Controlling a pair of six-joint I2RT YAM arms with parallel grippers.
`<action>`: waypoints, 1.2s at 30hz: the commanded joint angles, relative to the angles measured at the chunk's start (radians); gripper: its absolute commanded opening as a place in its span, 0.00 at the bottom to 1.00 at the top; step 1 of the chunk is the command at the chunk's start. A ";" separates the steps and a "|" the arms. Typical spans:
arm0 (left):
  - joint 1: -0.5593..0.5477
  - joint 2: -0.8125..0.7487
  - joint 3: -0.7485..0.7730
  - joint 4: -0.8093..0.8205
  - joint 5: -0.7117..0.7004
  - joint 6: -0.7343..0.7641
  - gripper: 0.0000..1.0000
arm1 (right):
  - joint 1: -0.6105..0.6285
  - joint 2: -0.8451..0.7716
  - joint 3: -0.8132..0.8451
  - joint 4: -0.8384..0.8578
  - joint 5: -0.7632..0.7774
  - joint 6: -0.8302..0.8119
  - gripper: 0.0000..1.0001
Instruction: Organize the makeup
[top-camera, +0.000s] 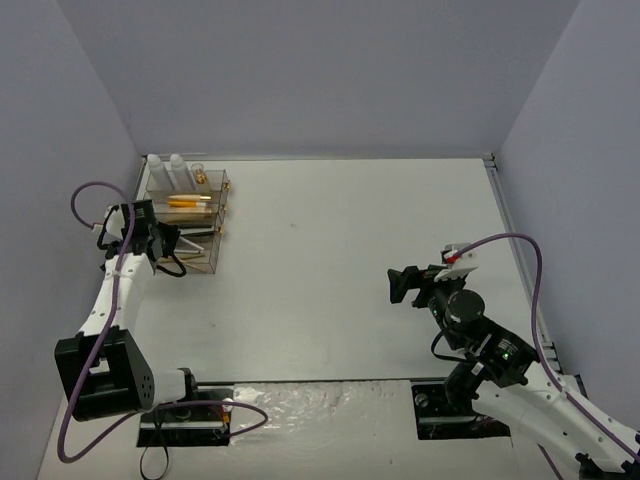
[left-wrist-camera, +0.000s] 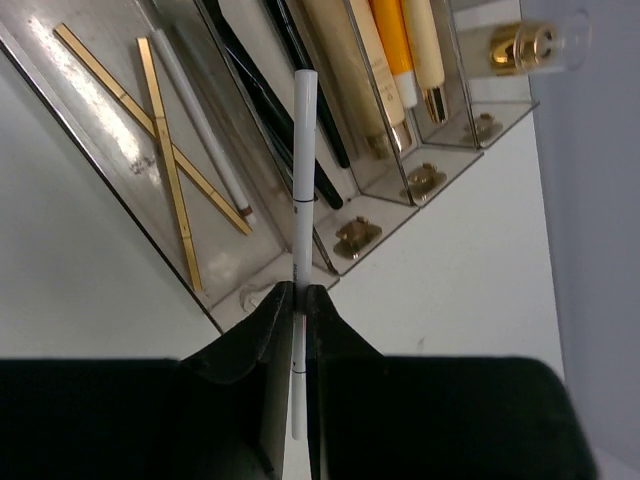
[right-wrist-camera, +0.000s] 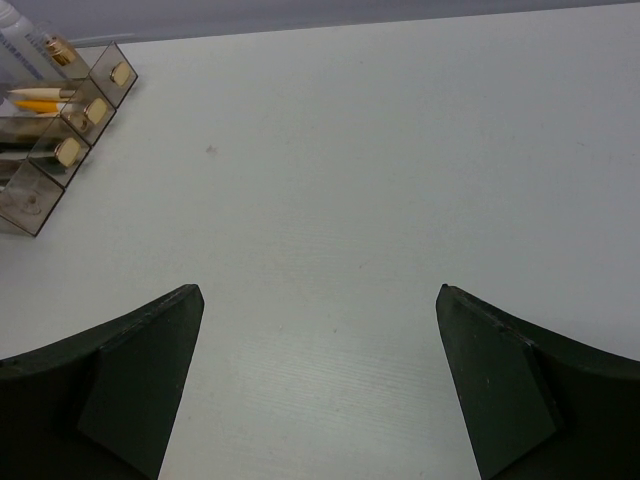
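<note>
White pencil pinched in left gripper, at the drawer box

Left gripper (left-wrist-camera: 299, 295) is clamping its jaws on a slim white pencil (left-wrist-camera: 304, 150). The lower part of the shaft is running down between the fingers. The upper part is pointing away from the gripper, across the front of the clear acrylic drawer box (left-wrist-camera: 470, 130). Whether the tip is touching the box, cannot tell.

A thin dark band is ringing the pencil at mid-length. Small marks are showing lower down, too small to read.

The box is holding:
- two gold sticks (left-wrist-camera: 165, 150) lying crossed, a white stick (left-wrist-camera: 205, 130) beside them
- black brushes (left-wrist-camera: 330, 190) in the next tier
- an orange tube (left-wrist-camera: 395, 50) lying between beige tubes (left-wrist-camera: 350, 60)
- a gold-capped vial (left-wrist-camera: 525, 45) at the top, white bottles (top-camera: 165, 172) standing beside it

Right gripper (right-wrist-camera: 318, 292) is hovering over bare table (right-wrist-camera: 380, 150), fingers spread wide, well apart from the box and gripping nothing.
</note>
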 joint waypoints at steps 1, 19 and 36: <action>0.094 0.025 0.011 0.130 0.092 -0.059 0.00 | -0.002 0.018 0.010 0.056 0.026 0.003 1.00; 0.169 0.144 -0.095 0.246 0.013 -0.213 0.00 | -0.003 0.038 0.008 0.055 0.037 0.002 1.00; 0.179 0.158 -0.111 0.269 0.026 -0.220 0.30 | -0.002 0.044 0.010 0.056 0.028 -0.002 1.00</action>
